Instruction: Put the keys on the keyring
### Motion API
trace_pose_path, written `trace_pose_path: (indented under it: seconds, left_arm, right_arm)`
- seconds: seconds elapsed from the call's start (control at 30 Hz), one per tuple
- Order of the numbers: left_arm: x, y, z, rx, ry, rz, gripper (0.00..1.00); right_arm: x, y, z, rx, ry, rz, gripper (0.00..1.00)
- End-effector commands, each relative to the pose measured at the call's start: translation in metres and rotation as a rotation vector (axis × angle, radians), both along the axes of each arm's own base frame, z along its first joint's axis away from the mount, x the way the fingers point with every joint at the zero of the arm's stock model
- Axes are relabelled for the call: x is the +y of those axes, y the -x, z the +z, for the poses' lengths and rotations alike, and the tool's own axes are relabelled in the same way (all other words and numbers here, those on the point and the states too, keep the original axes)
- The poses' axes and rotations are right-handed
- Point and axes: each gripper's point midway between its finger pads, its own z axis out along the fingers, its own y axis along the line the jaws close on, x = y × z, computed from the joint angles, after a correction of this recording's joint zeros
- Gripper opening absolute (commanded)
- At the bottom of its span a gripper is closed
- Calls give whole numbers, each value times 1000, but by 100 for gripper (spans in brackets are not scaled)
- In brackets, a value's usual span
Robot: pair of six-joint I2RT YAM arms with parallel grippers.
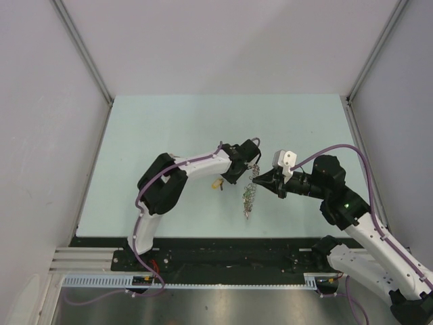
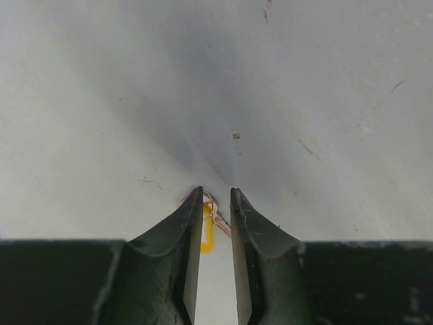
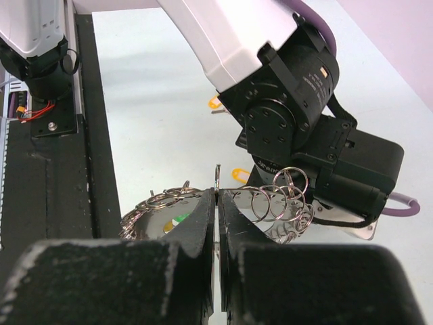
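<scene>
My right jaws are clenched on the grey, key-laden metal keyring (image 3: 162, 203) at mid-table (image 1: 169, 128). My left jaws stand narrowly apart around a small yellow-tagged silver key (image 2: 207, 227). I cannot tell whether they grip it. A loose hold could let it slip, missing the ring.

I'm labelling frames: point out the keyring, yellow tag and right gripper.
keyring (image 1: 249, 196): top view, cluster's middle.
yellow tag (image 2: 208, 233): left wrist view, visible strip between the fingers.
right gripper (image 3: 217, 198): right wrist view, between its fingertips.
</scene>
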Motion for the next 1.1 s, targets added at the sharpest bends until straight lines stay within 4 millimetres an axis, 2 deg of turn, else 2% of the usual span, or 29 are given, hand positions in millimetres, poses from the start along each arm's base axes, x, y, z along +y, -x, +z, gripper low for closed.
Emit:
trace_pose_path:
  seconds: [0.0, 0.27, 0.7, 0.87, 0.93, 1.03, 1.07]
  left_arm:
    - [-2, -6, 7, -12, -35, -22, 27]
    - [5, -5, 1, -1, -80, -16, 25]
    - [1, -4, -2, 13, -67, -23, 18]
    - [1, -3, -4, 21, -72, -24, 13]
    - [2, -3, -4, 22, -76, -24, 3]
    - [2, -5, 2, 3, -65, -18, 0]
    - [-2, -8, 10, -19, -38, -16, 1]
  right_arm:
    - [-1, -1, 16, -46, -36, -11, 0]
    - [-1, -1, 16, -45, -35, -8, 0]
    - [-1, -1, 14, -39, -32, -3, 0]
    - [-1, 0, 14, -37, -33, 0, 0]
    - [-1, 0, 14, -36, -32, 0, 0]
    - [-1, 0, 14, -36, -30, -2, 0]
    - [0, 0, 14, -35, -31, 0, 0]
